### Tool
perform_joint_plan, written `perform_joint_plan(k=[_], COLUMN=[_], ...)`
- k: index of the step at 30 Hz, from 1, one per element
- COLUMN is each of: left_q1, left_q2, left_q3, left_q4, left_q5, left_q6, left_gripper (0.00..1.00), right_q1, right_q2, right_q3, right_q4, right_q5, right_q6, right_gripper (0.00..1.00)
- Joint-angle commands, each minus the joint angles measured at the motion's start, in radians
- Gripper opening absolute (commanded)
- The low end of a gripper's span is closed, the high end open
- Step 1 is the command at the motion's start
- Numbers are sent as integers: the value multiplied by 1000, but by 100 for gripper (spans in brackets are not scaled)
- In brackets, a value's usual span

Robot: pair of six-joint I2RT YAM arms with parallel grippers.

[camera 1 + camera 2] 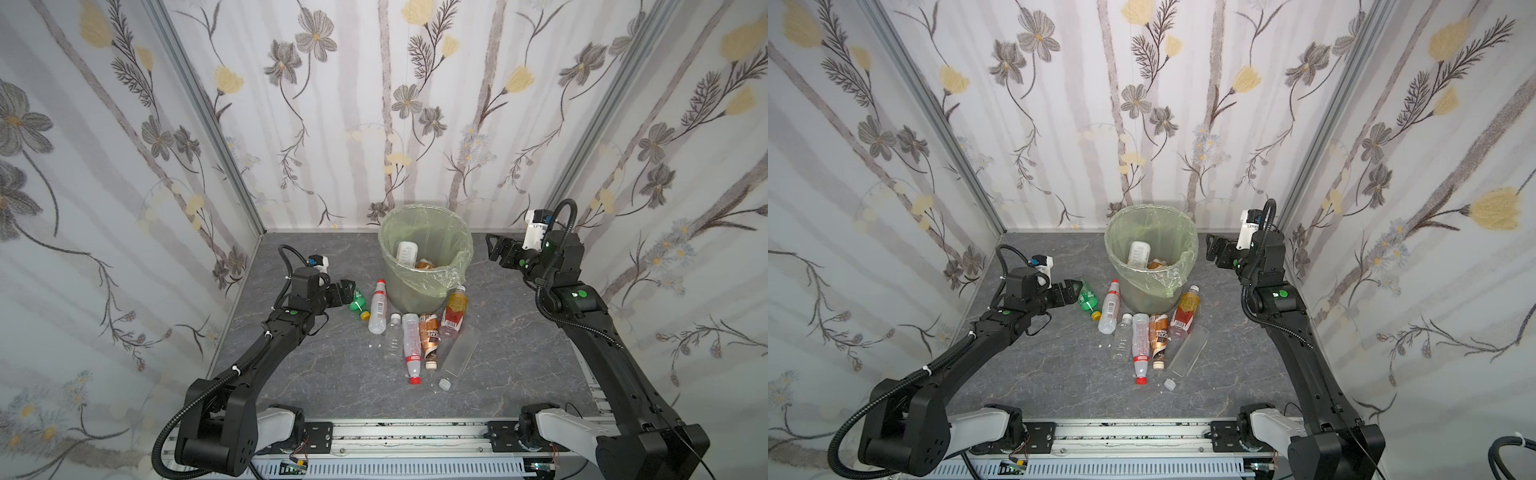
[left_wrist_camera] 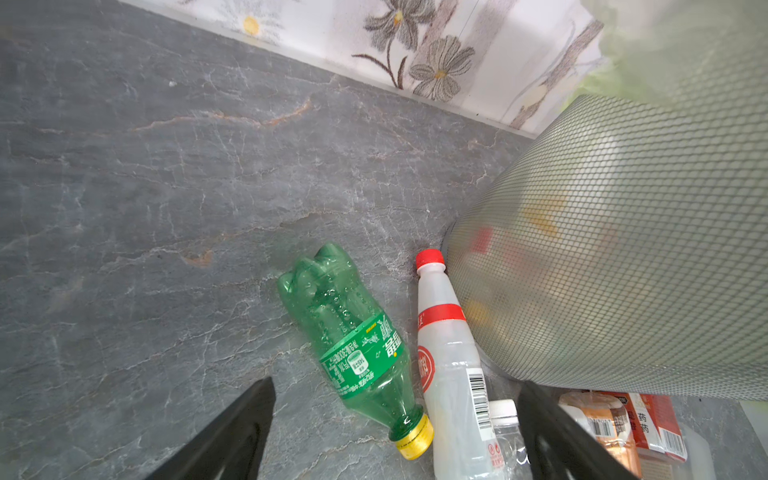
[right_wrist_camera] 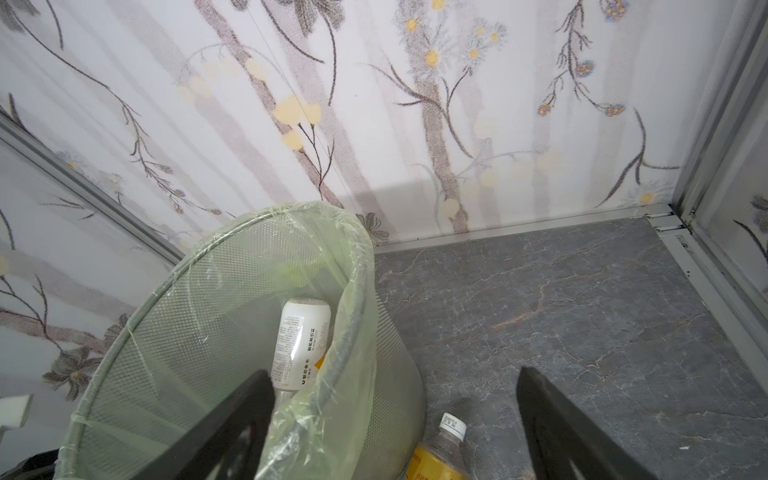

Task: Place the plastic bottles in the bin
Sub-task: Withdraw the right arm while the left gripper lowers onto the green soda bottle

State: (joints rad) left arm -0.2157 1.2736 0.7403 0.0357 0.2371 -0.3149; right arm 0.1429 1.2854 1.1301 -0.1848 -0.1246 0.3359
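Worktop (image 1: 324, 374): dark grey marbled slab w/ pale veins. It's boxed on three sides by floral wallpaper panels (image 1: 353, 124) in aluminium frames. A metal rail (image 1: 415, 436) runs along the edge farthest from the bin (image 1: 415, 291).

The bin stands upright near the back panel, mesh-walled, w/ a light green bag folded over its rim. Inside, a white-labelled bottle (image 3: 301, 340) leans on the inner wall, w/ an amber bottle (image 1: 426, 264) beside it.

Seven more bottles lie flat round the bin's foot:
- Green bottle (image 1: 357, 305): off the bin's left side, long axis approx back-panel-to-rail, yellow cap toward the rail.
- White bottle (image 1: 378, 307): btwn the green one and the bin, just beside both, red cap touching the bin's foot in the left wrist view.
- Small clear bottle (image 1: 392, 338): on the bin's rail side, cap toward the bin.
- Red-labelled bottle (image 1: 410, 345) and coffee bottle (image 1: 430, 338): next along, caps away from the bin.
- Tea bottle (image 1: 454, 309): white cap up against the bin wall.
- Frosted bottle (image 1: 459, 353): slanted, cap away from the bin.

Left claw (image 1: 347, 291): low over the green bottle's cap end, jaws spread wide, gripping nothing. The white bottle crowds the green one's bin side.

Right claw (image 1: 492, 247): raised beside the bin's rim on the right, jaws wide apart, empty.
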Motion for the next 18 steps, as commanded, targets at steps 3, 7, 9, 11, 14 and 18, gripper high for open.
perform_joint_plan(k=[3,7,9,11,14,18], left_q1=[-17,-32,-39,-46,-49,-49], left_q2=[67,133,172,212,265,332], left_q3=[17,28,48,71,106,137], left_q4=[34,47,52,52,50,49], left_q5=[-15,-29,-25,-25,-38,-62], left_q6=[-41,-82,-101,-115,-134,-163], left_gripper=[92,92,91,91,90,90], right_q1=[-34,-48,-53,-55,-57,-63], right_q2=[-31,-48,-55,-62,-69,-74], right_q3=[-67,-121,-142,-161,-178,-192], right_q4=[41,45,56,77,91,92], right_q5=[-23,-23,-25,-30,-33,-30], right_q6=[12,14,23,33,41,40], right_gripper=[92,92,92,92,92,92])
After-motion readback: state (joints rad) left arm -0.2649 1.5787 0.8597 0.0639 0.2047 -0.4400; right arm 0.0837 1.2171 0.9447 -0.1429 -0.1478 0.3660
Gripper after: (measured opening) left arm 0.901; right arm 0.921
